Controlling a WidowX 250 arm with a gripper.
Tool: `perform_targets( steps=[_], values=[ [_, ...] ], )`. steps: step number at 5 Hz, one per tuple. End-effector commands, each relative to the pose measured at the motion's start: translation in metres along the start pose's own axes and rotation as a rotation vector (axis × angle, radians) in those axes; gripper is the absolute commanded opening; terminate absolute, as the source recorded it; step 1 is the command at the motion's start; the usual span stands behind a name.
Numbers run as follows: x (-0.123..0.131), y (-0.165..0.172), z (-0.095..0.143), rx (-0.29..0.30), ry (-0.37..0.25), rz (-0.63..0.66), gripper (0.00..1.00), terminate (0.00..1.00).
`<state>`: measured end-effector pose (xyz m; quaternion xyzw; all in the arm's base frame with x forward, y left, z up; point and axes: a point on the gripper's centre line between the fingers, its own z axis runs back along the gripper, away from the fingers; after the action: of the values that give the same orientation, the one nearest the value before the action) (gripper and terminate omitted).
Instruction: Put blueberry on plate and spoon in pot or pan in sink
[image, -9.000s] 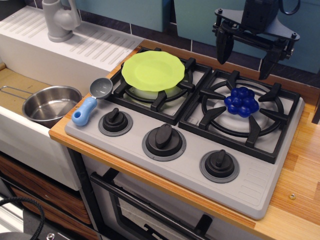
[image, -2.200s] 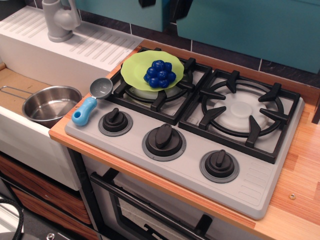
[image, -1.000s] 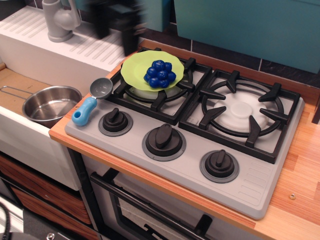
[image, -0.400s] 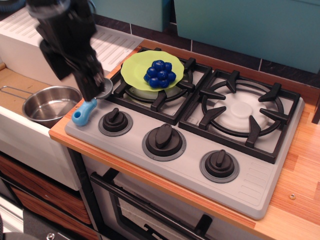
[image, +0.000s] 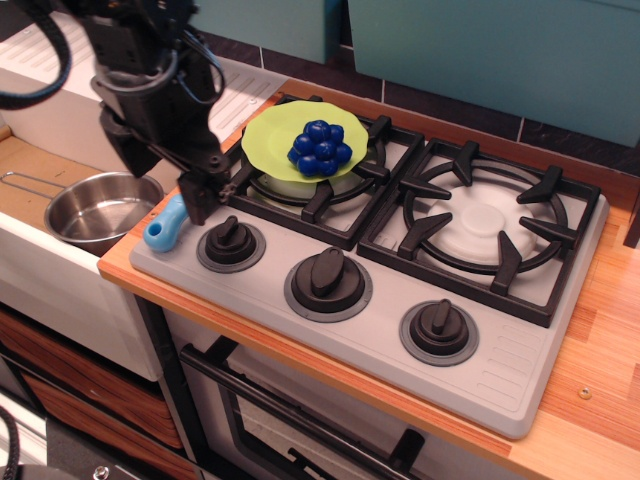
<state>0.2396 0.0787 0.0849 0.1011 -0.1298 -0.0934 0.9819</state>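
A cluster of glossy dark-blue blueberries (image: 321, 147) sits on the lime-green scalloped plate (image: 270, 145), which rests on the rear-left burner grate of the grey toy stove (image: 500, 370). At the stove's front-left corner the spoon (image: 166, 224) lies with its light-blue handle pointing toward the wooden counter edge; its bowl is hidden behind the black gripper (image: 170, 180), which is lowered directly over it. One dark finger reaches down beside the handle near the leftmost knob (image: 231, 240), and another stands on the sink side, so the open jaws are still above the spoon's bowl end. Just left of the stove, the shiny stainless-steel pan (image: 95, 208) stands in the tan basin of the white sink (image: 60, 285), its thin wire handle pointing toward the sink's left edge. The front-right burner grate (image: 487, 228) carries nothing, and two more black knobs line the stove's front edge.
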Motion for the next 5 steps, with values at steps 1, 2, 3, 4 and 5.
perform_targets(
  steps=[1,2,3,4,5],
  values=[
    [0.016,0.017,-0.004,0.047,-0.045,0.002,1.0,0.0],
    [0.018,0.032,-0.007,0.038,-0.015,-0.011,1.0,0.0],
    [0.018,0.046,-0.007,0.037,-0.006,-0.03,1.0,0.0],
    [0.014,0.055,-0.01,0.037,-0.013,-0.034,1.0,0.0],
    [0.012,0.061,-0.012,0.035,0.002,-0.022,1.0,0.0]
  ],
)
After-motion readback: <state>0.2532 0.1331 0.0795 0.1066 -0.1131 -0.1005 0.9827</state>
